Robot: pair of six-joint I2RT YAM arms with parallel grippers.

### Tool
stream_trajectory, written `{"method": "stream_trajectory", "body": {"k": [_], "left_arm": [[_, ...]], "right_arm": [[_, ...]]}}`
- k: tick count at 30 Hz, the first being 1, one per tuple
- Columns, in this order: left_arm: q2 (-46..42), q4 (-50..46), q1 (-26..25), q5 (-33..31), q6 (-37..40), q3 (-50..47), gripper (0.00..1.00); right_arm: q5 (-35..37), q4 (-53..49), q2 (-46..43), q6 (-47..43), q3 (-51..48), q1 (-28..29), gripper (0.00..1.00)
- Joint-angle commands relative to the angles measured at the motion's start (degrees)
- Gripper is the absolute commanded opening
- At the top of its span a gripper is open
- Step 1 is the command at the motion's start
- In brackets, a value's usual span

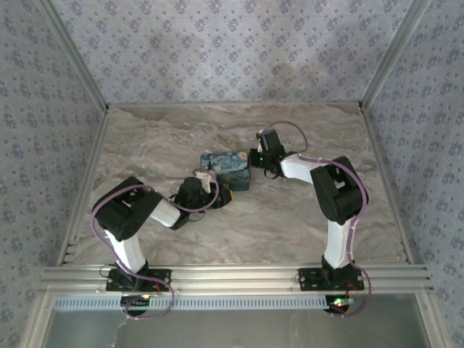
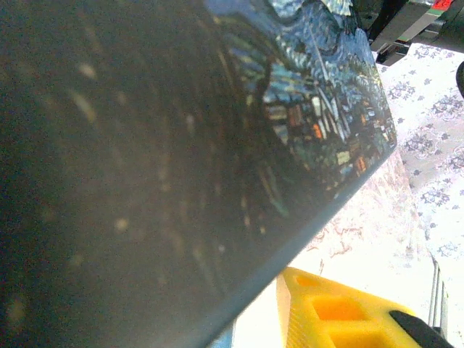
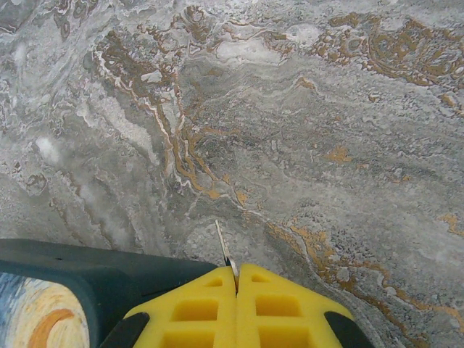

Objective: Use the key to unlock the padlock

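A thin silver key blade sticks out from between the yellow fingertips of my right gripper, which is shut on it just above the marble table. That gripper sits at the right end of a box printed with a blue night-sky painting. My left gripper is pressed against the box's front left corner, where a small pale object shows; whether it is the padlock I cannot tell. In the left wrist view the box looms very close and one yellow finger shows beside it.
The marble tabletop is bounded by aluminium rails and patterned walls on three sides. A corner of the box lies left of my right fingers. Open table stretches in front of the key.
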Motion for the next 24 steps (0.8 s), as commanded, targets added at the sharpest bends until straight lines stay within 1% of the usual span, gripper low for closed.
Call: {"method": "stream_trajectory", "body": {"k": [1, 7, 10, 15, 19, 24], "left_arm": [[2.8, -7.0, 0.8, 0.6, -2.9, -0.5, 0.3], [4.0, -5.5, 0.9, 0.5, -3.5, -0.3, 0.17], [4.2, -5.1, 0.8, 0.6, -3.6, -0.5, 0.16], [3.9, -5.1, 1.2, 1.5, -3.8, -0.6, 0.1], [3.1, -5.8, 1.8, 3.6, -4.8, -0.7, 0.1], [-0.3, -11.4, 2.0, 6.3, -6.3, 0.8, 0.09]], "right_arm": [[-1.1, -0.5, -0.5, 0.5, 0.5, 0.5, 0.0], [-1.2, -0.4, -0.8, 0.6, 0.3, 0.8, 0.0], [-1.1, -0.3, -1.0, 0.6, -0.1, 0.7, 0.0], [-1.2, 0.0, -1.5, 0.5, -1.0, 0.4, 0.0], [-1.4, 0.1, -2.6, 0.2, -2.2, -0.4, 0.0], [-3.8, 0.8, -5.8, -0.5, -5.3, -2.4, 0.0]]}}
